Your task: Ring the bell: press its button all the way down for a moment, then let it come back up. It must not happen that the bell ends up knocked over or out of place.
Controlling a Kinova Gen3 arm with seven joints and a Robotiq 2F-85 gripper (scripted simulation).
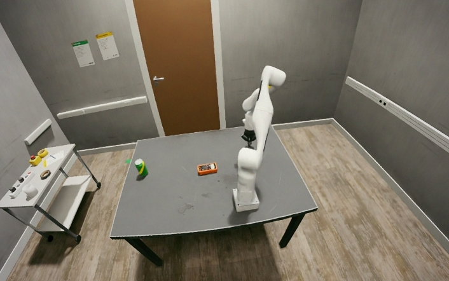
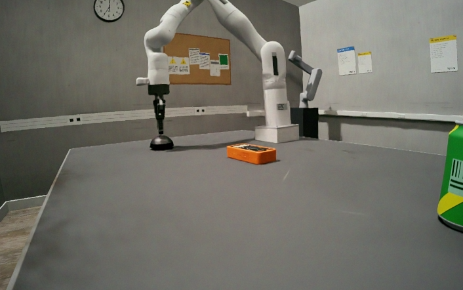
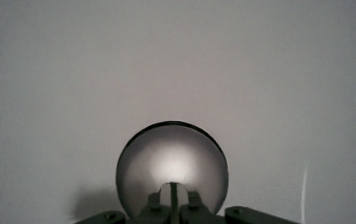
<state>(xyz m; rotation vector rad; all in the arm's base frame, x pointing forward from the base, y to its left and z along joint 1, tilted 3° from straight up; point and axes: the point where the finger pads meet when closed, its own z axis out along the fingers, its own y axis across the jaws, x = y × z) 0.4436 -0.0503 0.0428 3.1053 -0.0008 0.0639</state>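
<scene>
bell (image 2: 161,142): you are looking at a dark grey dome with a pale sheen on top.
tool (image 2: 159,131): it is showing black under a white arm.
bench (image 2: 204,218): it is showing plain dark grey.
case (image 2: 252,153): you are seeing bright orange with a dark face.
can (image 2: 452,184): it is showing green with a yellow stripe and a pale barcode label.

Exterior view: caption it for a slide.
Shut gripper points straight down onto the dark bell; orange device lies nearby.

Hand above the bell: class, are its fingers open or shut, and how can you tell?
Shut, holding nothing. In the wrist view the hand has its fingers pressed together, only a thin seam between them, pointing down at the bell.
</scene>
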